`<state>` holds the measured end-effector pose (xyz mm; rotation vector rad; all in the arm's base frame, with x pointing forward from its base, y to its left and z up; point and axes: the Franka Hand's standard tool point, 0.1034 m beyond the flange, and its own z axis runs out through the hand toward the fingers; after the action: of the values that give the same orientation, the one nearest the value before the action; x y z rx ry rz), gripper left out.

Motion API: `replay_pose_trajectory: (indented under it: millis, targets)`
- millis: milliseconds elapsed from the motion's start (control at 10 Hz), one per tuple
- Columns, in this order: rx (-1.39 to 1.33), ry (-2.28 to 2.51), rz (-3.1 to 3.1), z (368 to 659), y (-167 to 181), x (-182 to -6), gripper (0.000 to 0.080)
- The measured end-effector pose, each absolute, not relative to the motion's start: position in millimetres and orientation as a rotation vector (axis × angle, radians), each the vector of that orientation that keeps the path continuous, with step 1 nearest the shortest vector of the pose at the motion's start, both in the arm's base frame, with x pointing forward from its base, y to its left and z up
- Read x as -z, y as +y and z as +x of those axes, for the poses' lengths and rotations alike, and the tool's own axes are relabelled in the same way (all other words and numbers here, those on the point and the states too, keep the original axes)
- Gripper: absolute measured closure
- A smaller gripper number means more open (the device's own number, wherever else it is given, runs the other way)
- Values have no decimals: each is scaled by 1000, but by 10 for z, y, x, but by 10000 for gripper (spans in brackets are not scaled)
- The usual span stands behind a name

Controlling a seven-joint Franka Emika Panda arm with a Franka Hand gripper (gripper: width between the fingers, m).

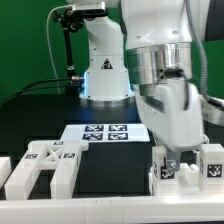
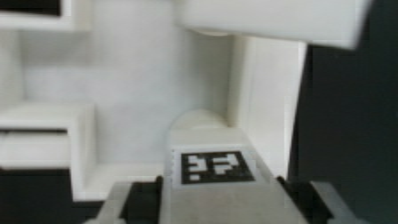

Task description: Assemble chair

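The chair is partly built from glossy white parts. A tagged white bar (image 2: 214,160) runs between my fingers (image 2: 146,203), and both dark pads lie against its sides. My gripper (image 2: 222,203) is shut on this bar. In the exterior view, the gripper (image 1: 178,158) reaches straight down into a cluster of tagged chair parts (image 1: 210,166) at the front on the exterior view's right. The arm hides part of the held bar there. A larger white panel piece (image 2: 71,100) lies just beyond the bar.
Another group of white chair pieces (image 1: 45,167) with tags lies at the front on the exterior view's left. The marker board (image 1: 105,133) lies flat mid-table, in front of the robot base (image 1: 103,75). The table is black.
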<state>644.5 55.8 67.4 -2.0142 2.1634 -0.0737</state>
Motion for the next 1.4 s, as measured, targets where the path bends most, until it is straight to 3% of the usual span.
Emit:
replay_pose_trajectory:
  millis: [700,800,900,1000,1100,1400]
  targets:
    - [47,2335,-1857,6375,519,-643,504]
    - [48,2328,-1863,6379,521,-652,301]
    - [60,2285,-1893,6415,529,-762,301]
    - [74,2243,-1910,6445,527,-925,183]
    - [83,2218,-1915,6455,528,-1048,160]
    - [84,2217,-1917,6451,530,-1048,151]
